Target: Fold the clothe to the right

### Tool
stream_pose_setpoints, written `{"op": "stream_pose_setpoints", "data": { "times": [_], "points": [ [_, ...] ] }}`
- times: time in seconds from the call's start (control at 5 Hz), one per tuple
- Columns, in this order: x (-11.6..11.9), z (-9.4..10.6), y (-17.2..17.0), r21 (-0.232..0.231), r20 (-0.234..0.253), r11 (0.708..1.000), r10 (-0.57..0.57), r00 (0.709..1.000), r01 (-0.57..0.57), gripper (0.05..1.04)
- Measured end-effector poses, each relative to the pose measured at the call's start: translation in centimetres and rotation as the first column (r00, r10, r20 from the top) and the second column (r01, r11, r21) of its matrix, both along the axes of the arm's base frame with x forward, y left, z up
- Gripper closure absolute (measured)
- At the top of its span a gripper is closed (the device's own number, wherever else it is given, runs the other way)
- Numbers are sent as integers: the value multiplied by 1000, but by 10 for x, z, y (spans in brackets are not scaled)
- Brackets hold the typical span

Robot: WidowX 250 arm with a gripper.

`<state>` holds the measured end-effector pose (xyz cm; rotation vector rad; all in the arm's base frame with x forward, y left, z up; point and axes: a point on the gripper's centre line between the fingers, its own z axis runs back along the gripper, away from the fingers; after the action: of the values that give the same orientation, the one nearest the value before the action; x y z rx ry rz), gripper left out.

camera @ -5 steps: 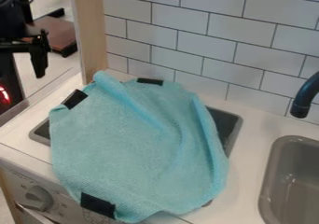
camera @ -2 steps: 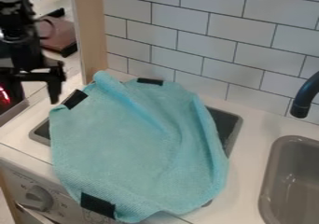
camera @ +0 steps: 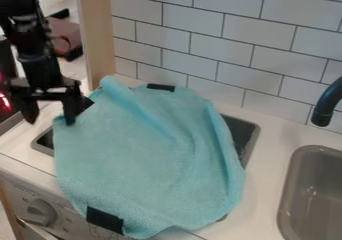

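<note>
Lying beside the hand (camera: 50, 121): cloth (camera: 143, 156)

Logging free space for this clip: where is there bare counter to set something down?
Widest is the counter between cloth and sink, back to the tiled wall. A smaller patch lies left of the cloth, toward the front edge. The cloth's upper-left corner is crowded by the gripper.

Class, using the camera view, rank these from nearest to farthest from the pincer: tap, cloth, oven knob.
1. Cloth, its upper-left edge right by the pincer
2. Oven knob, at lower left
3. Tap, at the far right
</note>
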<state>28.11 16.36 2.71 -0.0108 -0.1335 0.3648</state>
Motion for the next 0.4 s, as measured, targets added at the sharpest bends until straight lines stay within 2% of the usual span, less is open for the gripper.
{"op": "stream_pose_setpoints", "data": {
  "times": [0.2,0.4],
  "points": [
    [10,-5,2,1,-7,1000,1,1000,-1,85],
    [15,-7,6,13,-11,1000,-9,1000,9,142]
  ]
}}
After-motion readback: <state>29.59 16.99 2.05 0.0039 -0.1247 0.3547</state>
